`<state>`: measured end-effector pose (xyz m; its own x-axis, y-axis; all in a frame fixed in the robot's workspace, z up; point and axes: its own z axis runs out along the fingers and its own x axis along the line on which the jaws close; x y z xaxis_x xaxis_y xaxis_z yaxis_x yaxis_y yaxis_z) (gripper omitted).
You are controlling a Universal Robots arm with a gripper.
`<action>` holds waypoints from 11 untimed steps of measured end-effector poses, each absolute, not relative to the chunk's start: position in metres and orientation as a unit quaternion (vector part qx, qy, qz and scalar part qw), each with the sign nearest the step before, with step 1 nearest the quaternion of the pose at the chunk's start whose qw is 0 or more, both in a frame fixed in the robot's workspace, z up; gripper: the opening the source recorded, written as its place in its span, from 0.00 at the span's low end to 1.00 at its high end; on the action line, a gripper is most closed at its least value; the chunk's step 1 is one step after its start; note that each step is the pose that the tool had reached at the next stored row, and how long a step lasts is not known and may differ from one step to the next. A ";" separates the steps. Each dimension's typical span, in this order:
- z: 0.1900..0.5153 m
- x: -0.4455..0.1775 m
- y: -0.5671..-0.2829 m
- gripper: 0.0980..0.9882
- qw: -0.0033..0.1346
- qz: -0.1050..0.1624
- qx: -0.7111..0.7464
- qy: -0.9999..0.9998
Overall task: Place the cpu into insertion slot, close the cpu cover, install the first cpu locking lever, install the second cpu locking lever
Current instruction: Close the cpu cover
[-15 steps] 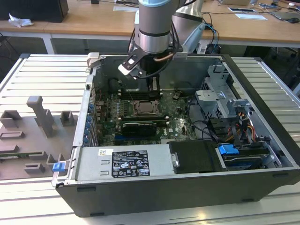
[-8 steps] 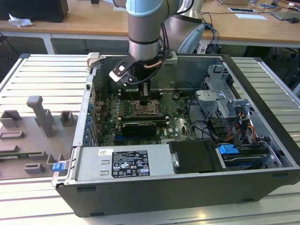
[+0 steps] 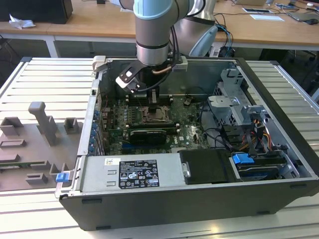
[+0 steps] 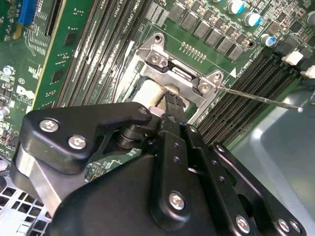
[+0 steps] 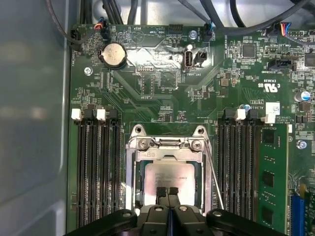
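Silvery cpu sits in the slot on the green board, the cover lying flat around it. Jaws are together, tips at the cpu's face. One thin lever stands free beside the slot.

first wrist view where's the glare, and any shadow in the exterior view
First wrist view: glare washes the green board beside the coin battery, and the cpu face gleams faintly. Exterior view: the insertion slot sits dim beneath the arm.
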<state>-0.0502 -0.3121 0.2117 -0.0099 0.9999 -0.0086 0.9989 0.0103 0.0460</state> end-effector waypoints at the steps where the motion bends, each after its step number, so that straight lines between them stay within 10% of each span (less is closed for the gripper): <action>1: 0.211 -0.050 -0.312 0.01 0.019 0.013 0.703 0.710; 11: 0.203 -0.052 -0.312 0.01 0.019 0.013 0.703 0.711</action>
<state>-0.0522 -0.3122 0.2032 -0.0101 0.9999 -0.0092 0.9989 0.0105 0.0456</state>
